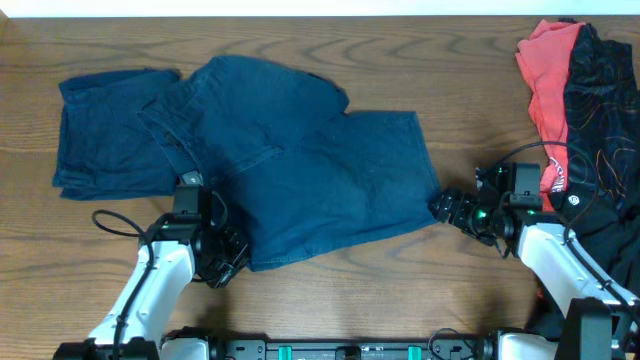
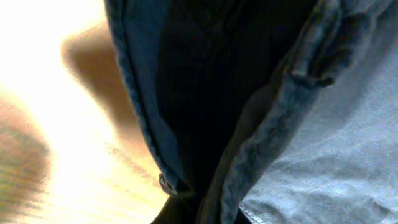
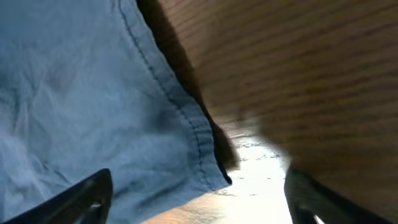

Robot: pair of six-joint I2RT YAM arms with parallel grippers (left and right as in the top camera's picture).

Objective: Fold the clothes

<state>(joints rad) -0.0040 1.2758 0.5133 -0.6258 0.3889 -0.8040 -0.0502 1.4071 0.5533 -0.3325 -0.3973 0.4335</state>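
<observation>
A pair of blue denim shorts [image 1: 320, 170] lies spread across the middle of the table. My left gripper [image 1: 228, 262] is at the shorts' near-left corner. In the left wrist view the denim waistband [image 2: 273, 124] with a metal rivet fills the frame and runs down into the jaws [image 2: 199, 214], which look shut on it; the fingers are hidden by cloth. My right gripper [image 1: 447, 207] is at the right leg hem. In the right wrist view its fingers [image 3: 199, 205] are wide apart, with the hem corner [image 3: 205, 168] lying between them on the table.
A folded dark blue garment [image 1: 105, 135] lies at the far left, its edge under the shorts. A pile of red [image 1: 548, 75] and black [image 1: 600, 100] clothes sits at the right edge, close behind my right arm. Bare wood table [image 1: 400, 290] lies in front.
</observation>
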